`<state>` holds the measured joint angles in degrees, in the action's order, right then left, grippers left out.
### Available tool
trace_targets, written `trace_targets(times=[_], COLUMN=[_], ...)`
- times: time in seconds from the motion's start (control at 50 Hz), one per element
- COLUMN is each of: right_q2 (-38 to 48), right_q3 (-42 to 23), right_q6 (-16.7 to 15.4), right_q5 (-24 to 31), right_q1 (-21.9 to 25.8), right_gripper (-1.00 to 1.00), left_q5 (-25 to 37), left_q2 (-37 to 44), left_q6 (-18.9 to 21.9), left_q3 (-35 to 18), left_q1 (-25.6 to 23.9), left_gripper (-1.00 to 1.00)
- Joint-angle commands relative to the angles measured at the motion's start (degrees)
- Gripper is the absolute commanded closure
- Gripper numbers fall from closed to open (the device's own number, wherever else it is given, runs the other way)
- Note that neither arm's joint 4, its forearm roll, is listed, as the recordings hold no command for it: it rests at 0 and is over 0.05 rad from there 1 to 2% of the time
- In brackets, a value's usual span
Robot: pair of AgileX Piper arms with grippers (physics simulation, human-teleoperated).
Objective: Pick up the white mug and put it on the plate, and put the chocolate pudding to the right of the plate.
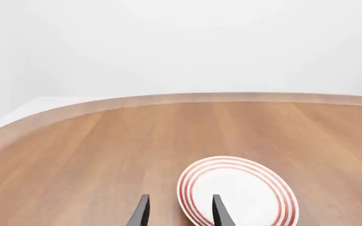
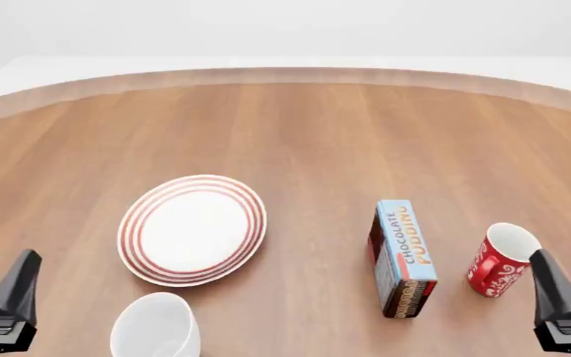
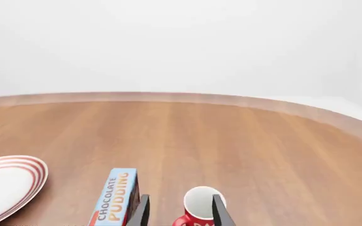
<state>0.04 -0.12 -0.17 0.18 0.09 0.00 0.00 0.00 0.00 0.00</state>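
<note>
Fingers of left gripper (image 1: pixel 179 212) and right gripper (image 3: pixel 179 209) seen apart, nothing held; white mug (image 2: pixel 155 326) at plate's (image 2: pixel 192 229) 7 o'clock, chocolate pudding (image 2: pixel 401 257) at 3 o'clock, red mug (image 2: pixel 499 259) just beyond it

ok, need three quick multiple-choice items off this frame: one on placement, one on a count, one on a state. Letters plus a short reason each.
1. Where does the glossy white ceramic mug stand?
A. on the plate
B. on the wooden table, nearer the arms than the plate
C. right of the pudding carton

2. How many mugs are there?
A. one
B. two
C. three

3. What is on the round white plate with red rim rings?
A. nothing
B. the red mug
C. the carton

Key:
1 B: the front view shows the mug off the plate's near edge.
2 B: the white mug plus the red patterned mug.
3 A: the plate's face is bare; the light-blue chocolate pudding carton lies to its right.
</note>
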Motion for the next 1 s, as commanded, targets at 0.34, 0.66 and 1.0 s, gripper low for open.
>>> trace_targets(times=[0.34,0.66,1.0], right_q2=[0.51,4.9,13.01], right_q3=[-3.21,-7.97,-13.44], right_q6=[-2.54,-3.67,-5.69], right_q5=[4.19,4.94,4.84], right_q1=[4.75,9.87,14.17], right_gripper=[-1.0,-1.0,-1.0], left_q5=[0.0,0.0,0.0], left_q2=[0.0,0.0,0.0], left_q6=[0.0,0.0,0.0], left_q3=[0.0,0.0,0.0], left_q1=[0.0,0.0,0.0], left_gripper=[-1.0,-1.0,-1.0])
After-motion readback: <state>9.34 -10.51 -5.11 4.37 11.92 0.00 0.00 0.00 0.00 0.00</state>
